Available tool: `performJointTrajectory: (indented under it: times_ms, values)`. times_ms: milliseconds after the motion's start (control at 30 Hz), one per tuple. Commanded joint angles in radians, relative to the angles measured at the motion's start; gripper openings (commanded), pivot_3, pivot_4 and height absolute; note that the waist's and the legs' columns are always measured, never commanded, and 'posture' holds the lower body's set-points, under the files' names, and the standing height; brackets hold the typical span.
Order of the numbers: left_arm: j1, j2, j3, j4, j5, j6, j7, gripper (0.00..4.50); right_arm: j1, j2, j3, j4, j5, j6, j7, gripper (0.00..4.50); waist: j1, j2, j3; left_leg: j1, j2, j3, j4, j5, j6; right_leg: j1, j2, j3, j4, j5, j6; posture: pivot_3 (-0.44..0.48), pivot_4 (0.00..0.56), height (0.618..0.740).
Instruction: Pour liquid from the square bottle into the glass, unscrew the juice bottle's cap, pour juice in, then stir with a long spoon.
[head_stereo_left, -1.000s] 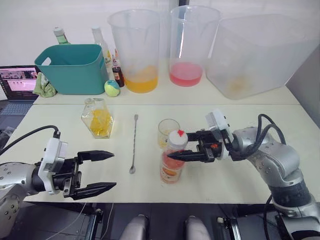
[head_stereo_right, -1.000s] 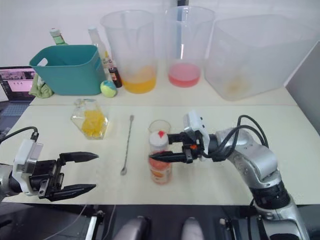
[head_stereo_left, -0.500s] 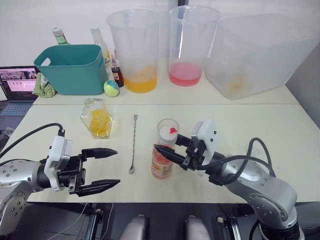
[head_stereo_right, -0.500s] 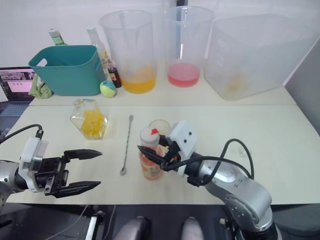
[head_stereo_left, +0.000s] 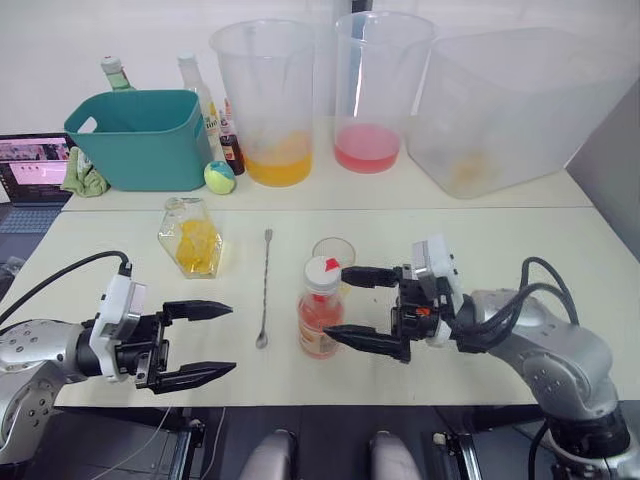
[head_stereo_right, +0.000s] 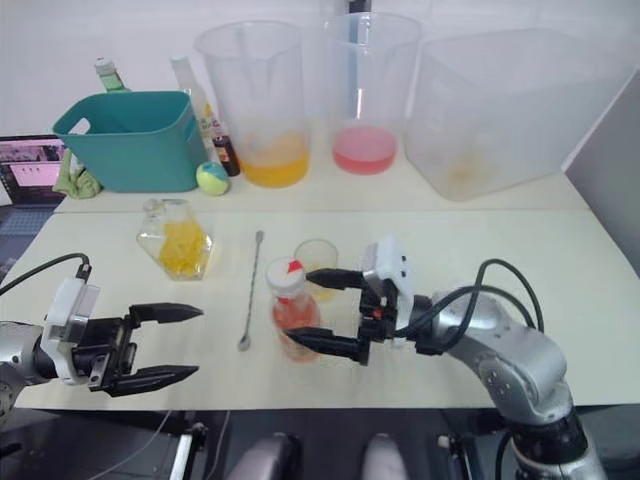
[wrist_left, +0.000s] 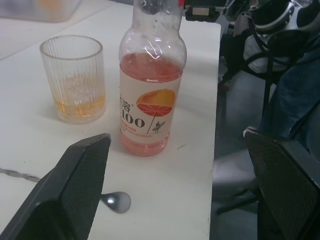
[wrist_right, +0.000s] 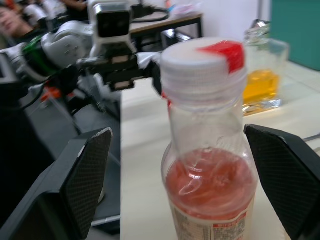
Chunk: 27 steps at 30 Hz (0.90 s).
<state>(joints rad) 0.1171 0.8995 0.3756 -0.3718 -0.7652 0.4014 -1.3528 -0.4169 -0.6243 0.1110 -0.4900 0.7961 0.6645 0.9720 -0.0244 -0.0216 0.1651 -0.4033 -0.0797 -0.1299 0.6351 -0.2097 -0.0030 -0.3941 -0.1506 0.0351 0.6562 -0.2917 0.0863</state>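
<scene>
Pink-red liquid half-fills the juice bottle (head_stereo_left: 321, 312), which stands upright near the table's (head_stereo_left: 520, 240) front edge, its white cap (head_stereo_left: 322, 271) on. I see the right gripper (head_stereo_left: 361, 309) spread wide just beside it, touching nothing. My left gripper (head_stereo_left: 206, 341) is also wide and empty, well apart. The glass (head_stereo_left: 334, 257) stands just behind the bottle.

- The juice bottle (head_stereo_left: 321, 308) stands in the lower centre of the frame, with the glass (head_stereo_left: 333, 257) directly behind it, almost touching.
- The right gripper (head_stereo_left: 362, 308) has its fingers spread apart at both sides of the bottle.
- The long spoon (head_stereo_left: 265, 289) lies just left of the bottle.
- Bare table (head_stereo_left: 140, 258) separates the left gripper (head_stereo_left: 196, 342) from the spoon.
</scene>
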Motion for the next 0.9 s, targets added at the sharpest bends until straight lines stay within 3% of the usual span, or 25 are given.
performJointTrajectory:
  times_ms: [33,267,500,633,800,900]
  values:
    - [0.002,0.020,0.046,0.003,-0.002,-0.017,-0.014,4.50,-0.107,0.028,0.063,0.175,-0.089,-0.132,0.175,4.47,-0.003,0.000,0.000,0.000,0.002,0.001,0.000,0.000,0.000,0.000,0.001,0.000,0.000,0.000,-0.001,0.000,0.150,0.729]
    - [0.053,0.030,0.105,-0.031,-0.015,-0.005,-0.021,4.50,-0.288,0.075,0.140,0.428,-0.184,-0.247,0.423,4.47,-0.014,0.000,0.000,-0.002,0.007,-0.001,-0.001,0.000,-0.001,-0.004,0.004,0.000,0.001,0.002,-0.003,0.000,0.150,0.729]
    - [0.092,0.034,0.138,-0.062,-0.023,0.010,-0.015,4.50,-0.358,0.130,0.131,0.485,-0.171,-0.233,0.517,4.47,-0.016,0.000,0.000,-0.003,0.007,-0.002,-0.001,-0.001,-0.002,-0.008,0.004,0.001,0.003,0.002,-0.004,0.000,0.150,0.729]
    - [0.098,0.031,0.140,-0.074,-0.025,0.019,-0.008,4.50,-0.376,0.157,0.130,0.504,-0.190,-0.244,0.516,3.40,-0.016,0.000,0.000,-0.003,0.007,-0.002,-0.001,-0.001,-0.003,-0.009,0.004,0.002,0.004,0.003,-0.004,0.000,0.150,0.729]
    - [0.090,0.035,0.135,-0.083,-0.028,0.033,0.002,4.50,-0.368,0.184,0.125,0.499,-0.218,-0.262,0.476,1.68,-0.016,0.000,0.000,-0.003,0.007,-0.002,-0.001,-0.002,-0.004,-0.010,0.004,0.002,0.006,0.003,-0.004,0.000,0.150,0.729]
    - [0.081,0.037,0.127,-0.081,-0.026,0.036,0.004,4.50,-0.352,0.183,0.103,0.470,-0.215,-0.255,0.444,1.34,-0.016,0.000,0.000,-0.003,0.007,-0.002,-0.001,-0.002,-0.004,-0.011,0.004,0.002,0.006,0.003,-0.005,0.000,0.150,0.729]
